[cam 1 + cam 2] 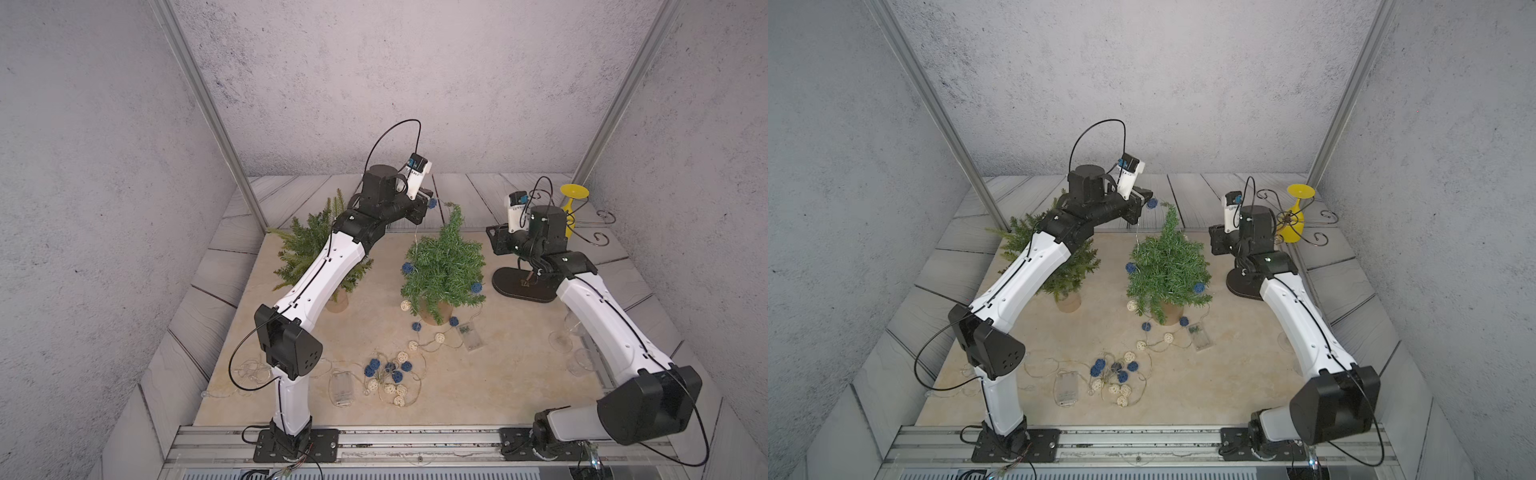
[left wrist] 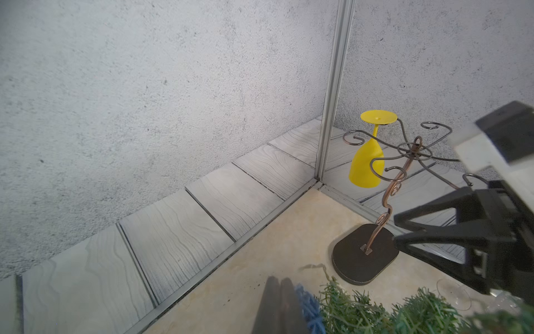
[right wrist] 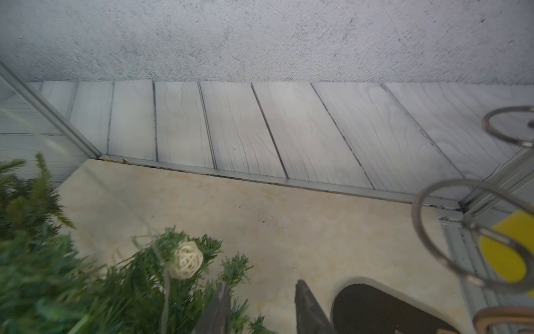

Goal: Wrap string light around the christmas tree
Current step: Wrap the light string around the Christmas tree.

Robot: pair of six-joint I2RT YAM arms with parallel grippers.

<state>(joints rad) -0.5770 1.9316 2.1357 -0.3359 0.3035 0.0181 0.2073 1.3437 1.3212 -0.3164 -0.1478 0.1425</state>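
Nearest, a loose bundle of light balls (image 1: 388,378) and a battery box (image 1: 341,388) lie on the table (image 1: 498,386). Beyond them, the string light (image 1: 476,286) runs up the christmas tree (image 1: 444,266) to the left gripper (image 2: 278,282), which is clenched on it beside the treetop. The right gripper (image 3: 261,284) gapes empty beside the tree, with the glass rack (image 1: 524,284) close by.

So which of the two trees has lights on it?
The centre tree, draped with the string light; the tree beneath the left arm shows none.
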